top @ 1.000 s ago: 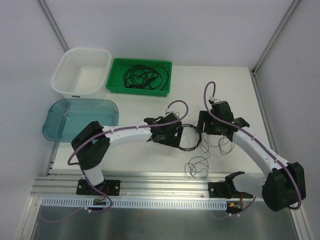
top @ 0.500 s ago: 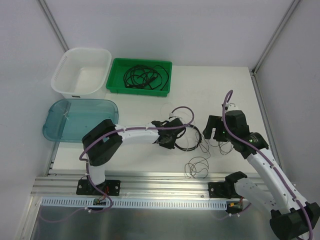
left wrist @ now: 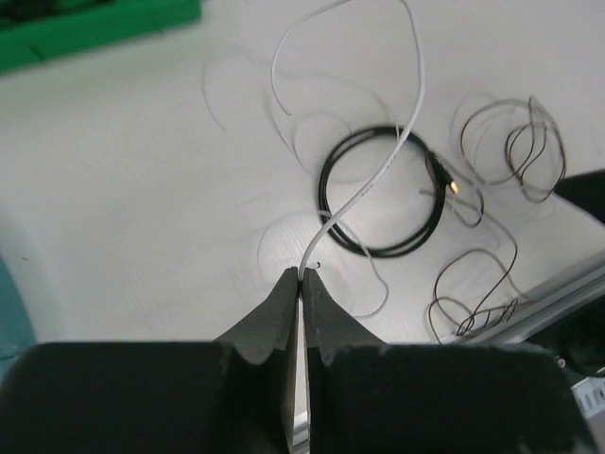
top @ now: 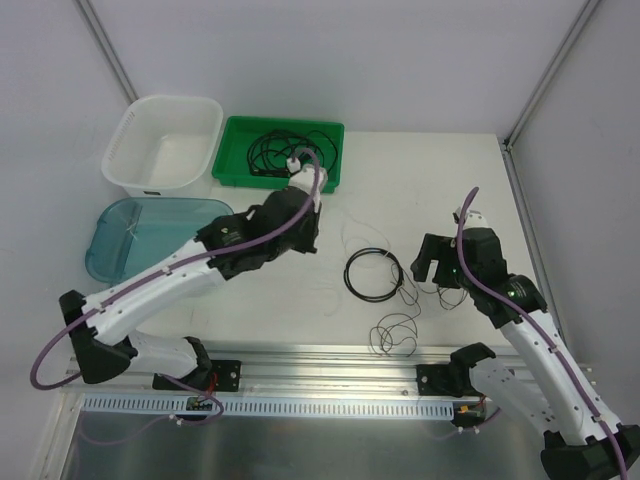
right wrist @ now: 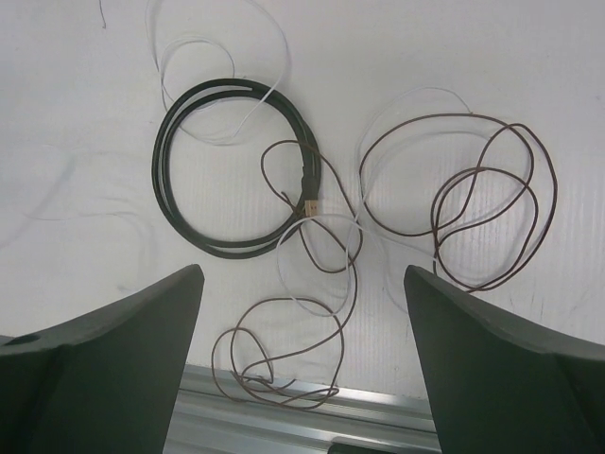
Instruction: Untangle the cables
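The cables lie tangled on the white table. A black coiled cable (top: 348, 272) (left wrist: 331, 170) (right wrist: 165, 180) rests in the middle. A thin brown wire (top: 395, 333) (right wrist: 444, 115) (left wrist: 515, 142) loops over and beside it, down to the front rail. My left gripper (left wrist: 301, 276) (top: 312, 232) is raised above the table, shut on one end of the thin white cable (left wrist: 378, 175). That cable trails from the fingertips across the black coil. My right gripper (right wrist: 302, 274) (top: 430, 262) hangs open above the brown loops, with nothing between its fingers.
A green tray (top: 232, 175) at the back holds more black cables (top: 285, 152). A white basket (top: 160, 145) stands left of it, with a blue translucent tray (top: 150, 235) in front. An aluminium rail (top: 330, 360) runs along the near edge.
My left gripper shut on the white cable by the black coil, then rose and moved towards the green tray with it. The right gripper pulled back towards its base and opened wider.
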Robot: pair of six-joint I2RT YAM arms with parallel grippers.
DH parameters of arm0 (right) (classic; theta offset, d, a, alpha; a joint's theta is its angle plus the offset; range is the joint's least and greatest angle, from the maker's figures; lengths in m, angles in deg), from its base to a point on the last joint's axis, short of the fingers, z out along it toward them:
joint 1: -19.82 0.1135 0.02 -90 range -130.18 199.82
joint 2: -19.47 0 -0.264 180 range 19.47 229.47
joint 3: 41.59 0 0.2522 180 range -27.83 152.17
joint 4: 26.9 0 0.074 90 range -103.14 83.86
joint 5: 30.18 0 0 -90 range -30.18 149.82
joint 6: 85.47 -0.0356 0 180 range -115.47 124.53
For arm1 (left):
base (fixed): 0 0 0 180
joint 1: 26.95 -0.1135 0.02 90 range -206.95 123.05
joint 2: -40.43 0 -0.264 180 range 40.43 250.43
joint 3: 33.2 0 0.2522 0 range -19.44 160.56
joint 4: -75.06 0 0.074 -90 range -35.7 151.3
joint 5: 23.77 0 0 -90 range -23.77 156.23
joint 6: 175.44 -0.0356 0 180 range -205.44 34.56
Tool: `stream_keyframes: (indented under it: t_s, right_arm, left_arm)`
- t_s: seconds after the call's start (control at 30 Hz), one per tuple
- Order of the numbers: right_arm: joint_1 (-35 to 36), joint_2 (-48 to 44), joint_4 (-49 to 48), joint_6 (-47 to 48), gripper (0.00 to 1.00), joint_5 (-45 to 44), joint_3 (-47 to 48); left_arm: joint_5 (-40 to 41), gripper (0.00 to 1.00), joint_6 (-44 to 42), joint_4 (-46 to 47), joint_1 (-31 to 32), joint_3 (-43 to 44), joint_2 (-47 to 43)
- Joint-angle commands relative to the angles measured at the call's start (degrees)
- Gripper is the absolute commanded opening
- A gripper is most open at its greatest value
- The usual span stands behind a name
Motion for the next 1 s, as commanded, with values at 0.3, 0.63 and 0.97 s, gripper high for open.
stream_keyframes:
  t_s: [0.3, 0.63, 0.97]
  right_arm:
    - [0.11, -1.0, 1.73, -1.09, 0.96, -0.33, 0.38]
    - [0.02, 0.14, 1.2, -1.35, 0.97, 0.99, -0.85]
    - [0.02, -0.12, 1.12, -1.0, 0.97, 1.34, -1.73]
  left_arm:
    - [-2.35, 0.0, -13.96, -9.56, -14.35, 24.25, -10.27]
    - [11.44, 0.0, -21.44, -14.31, -23.48, 30.25, -11.23]
    - [14.18, 0.0, -14.6, -14.58, -41.94, 14.28, -19.14]
